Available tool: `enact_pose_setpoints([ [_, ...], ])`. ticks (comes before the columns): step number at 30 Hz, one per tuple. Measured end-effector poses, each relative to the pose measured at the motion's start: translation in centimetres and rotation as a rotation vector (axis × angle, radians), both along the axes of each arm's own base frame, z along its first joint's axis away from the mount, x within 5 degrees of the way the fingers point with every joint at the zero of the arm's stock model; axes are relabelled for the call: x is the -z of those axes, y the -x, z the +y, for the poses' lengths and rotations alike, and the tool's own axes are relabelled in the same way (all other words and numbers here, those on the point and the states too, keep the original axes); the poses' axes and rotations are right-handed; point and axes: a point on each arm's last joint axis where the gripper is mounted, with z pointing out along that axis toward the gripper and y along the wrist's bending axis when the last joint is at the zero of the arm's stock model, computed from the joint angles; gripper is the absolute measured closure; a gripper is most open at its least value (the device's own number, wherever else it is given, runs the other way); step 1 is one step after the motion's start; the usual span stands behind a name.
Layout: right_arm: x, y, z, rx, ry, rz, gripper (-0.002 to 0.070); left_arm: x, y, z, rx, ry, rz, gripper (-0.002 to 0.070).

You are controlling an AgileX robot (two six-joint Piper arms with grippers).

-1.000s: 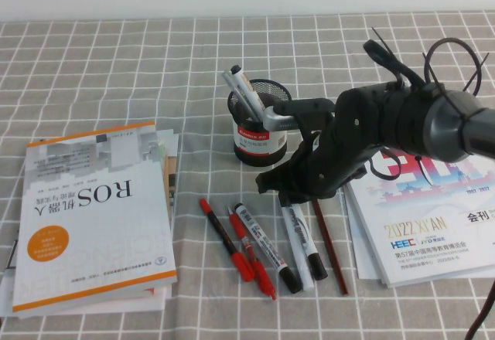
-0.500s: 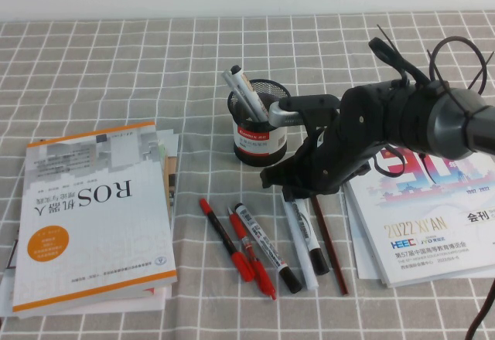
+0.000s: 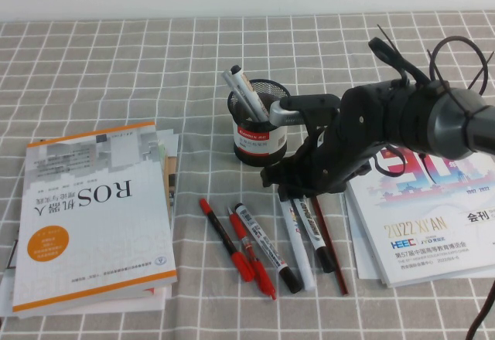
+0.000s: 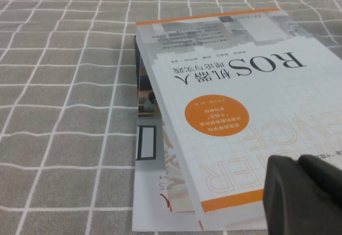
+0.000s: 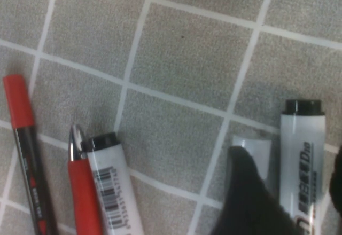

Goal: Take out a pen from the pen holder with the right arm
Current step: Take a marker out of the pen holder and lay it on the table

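High view: right hand (image 3: 298,191), beside the pen holder (image 3: 259,127), has just opened; the released marker (image 3: 313,228) lies on the tabletop (image 3: 116,62). Extraction looks complete. Left hand (image 4: 302,195) hovers near the book (image 4: 240,85), state indeterminate.

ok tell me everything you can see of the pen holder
The pen holder is a round black mesh cup with a red-and-white label, upright on the checked cloth. A marker leans in it, dark cap above the rim. The right gripper hovers open just in front, over loose pens; the left gripper is far off, near a book.
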Motion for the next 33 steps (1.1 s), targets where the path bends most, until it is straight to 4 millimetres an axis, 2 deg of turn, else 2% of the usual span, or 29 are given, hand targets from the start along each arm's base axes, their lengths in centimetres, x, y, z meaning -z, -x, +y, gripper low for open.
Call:
enact_pose_setpoints([
  [3,-0.6,0.1,-0.2,-0.01,0.008,-0.015,0.038,0.0,0.0,0.0,0.0,0.0,0.0,0.0678],
  [7,-4.7,1.2,-0.6,-0.05,0.013,-0.103,0.0411,0.0,0.0,0.0,0.0,0.0,0.0,0.0678],
  [9,-7.5,2.5,-0.8,-0.083,0.006,-0.171,0.0475,0.0,0.0,0.0,0.0,0.0,0.0,0.0678],
  [10,-9.3,3.5,-1.1,-0.099,0.001,-0.21,0.0534,0.0,0.0,0.0,0.0,0.0,0.0,0.0678],
  [12,-11.7,5.3,-1.6,-0.12,-0.016,-0.26,0.0609,0.0,0.0,0.0,0.0,0.0,0.0,0.0678],
  [15,-14.7,8.1,-3.3,-0.136,-0.029,-0.304,0.0666,0.0,0.0,0.0,0.0,0.0,0.0,0.0678],
  [17,-15.9,9.8,-4.6,-0.14,-0.025,-0.311,0.0679,0.0,0.0,0.0,0.0,0.0,0.0,0.0678],
  [22,-17.9,14.1,-8.1,-0.145,-0.021,-0.344,0.0687,0.0,0.0,0.0,0.0,0.0,0.0,0.0678],
  [29,-17.1,19.3,-11.8,-0.169,0.034,-0.223,0.0688,0.0,0.0,0.0,0.0,0.0,0.0,0.0678],
  [33,-17.6,20.9,-12.9,-0.176,0.055,-0.185,0.0688,0.0,0.0,0.0,0.0,0.0,0.0,0.0678],
])
